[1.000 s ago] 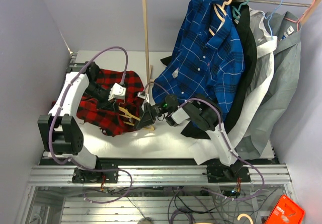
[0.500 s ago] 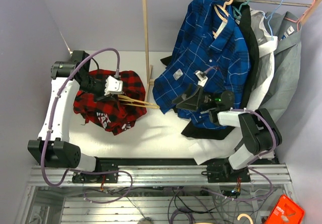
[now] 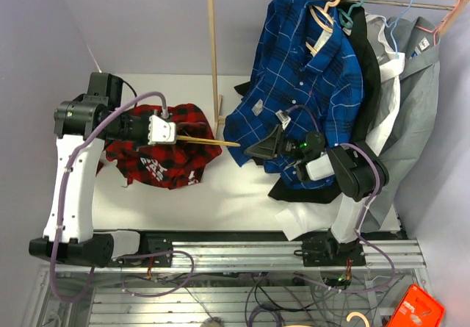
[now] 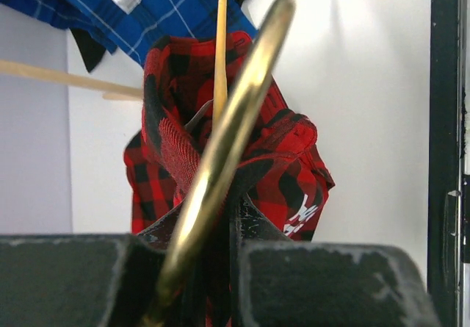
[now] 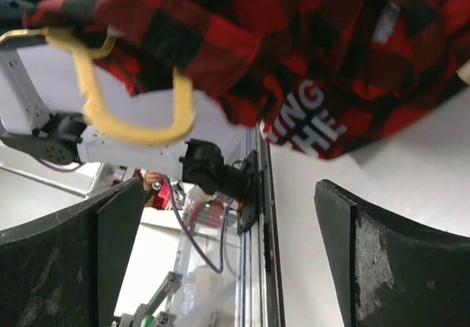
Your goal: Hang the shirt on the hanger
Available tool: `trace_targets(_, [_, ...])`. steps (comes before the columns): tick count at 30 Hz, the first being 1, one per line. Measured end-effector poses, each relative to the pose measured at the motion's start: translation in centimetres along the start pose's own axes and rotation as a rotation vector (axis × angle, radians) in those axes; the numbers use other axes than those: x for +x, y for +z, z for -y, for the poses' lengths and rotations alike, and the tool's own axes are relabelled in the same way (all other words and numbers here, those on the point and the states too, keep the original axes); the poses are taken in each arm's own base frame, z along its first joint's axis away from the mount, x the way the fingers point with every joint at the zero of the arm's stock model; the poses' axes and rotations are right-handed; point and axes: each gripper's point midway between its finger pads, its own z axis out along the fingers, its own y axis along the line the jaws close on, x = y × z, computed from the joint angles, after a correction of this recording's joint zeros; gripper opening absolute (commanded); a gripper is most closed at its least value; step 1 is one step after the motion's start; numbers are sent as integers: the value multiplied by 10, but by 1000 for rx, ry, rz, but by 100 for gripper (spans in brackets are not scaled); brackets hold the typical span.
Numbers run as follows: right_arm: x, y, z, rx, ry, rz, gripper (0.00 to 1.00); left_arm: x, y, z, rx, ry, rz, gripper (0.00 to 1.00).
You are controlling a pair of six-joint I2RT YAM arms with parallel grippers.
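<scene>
The red-and-black plaid shirt with white lettering hangs bunched from the pale yellow-tan hanger, above the left part of the white table. My left gripper is shut on the hanger near its hook, and one thin hanger arm sticks out to the right. In the left wrist view the hook crosses in front of the shirt and runs down between the closed jaws of the left gripper. My right gripper stands open and empty before the blue shirt. It looks across at the shirt and hook.
A wooden rack post stands just behind the hanger's tip. On the rail hang a blue plaid shirt, a black garment, a white one and a grey shirt. White cloth spills onto the table's right front.
The right gripper has drawn back right toward the blue shirt. The left arm has lifted the hanger and shirt straight up.
</scene>
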Motion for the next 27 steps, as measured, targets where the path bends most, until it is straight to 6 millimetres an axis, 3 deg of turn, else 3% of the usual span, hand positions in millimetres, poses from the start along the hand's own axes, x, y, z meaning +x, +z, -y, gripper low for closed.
trace_targets(5, [-21, 25, -5, -31, 17, 43, 93, -34, -11, 20, -19, 63, 41, 7])
trace_targets(12, [-47, 46, 14, -34, 145, 100, 89, -64, -28, 50, -42, 89, 91, 7])
trace_targets(19, [-47, 52, 28, -30, 267, 88, 85, -67, -32, 71, -41, 71, 89, 7])
trace_targets(27, [-21, 74, -17, -110, 268, -43, 84, -50, -25, 74, -22, 62, 34, 7])
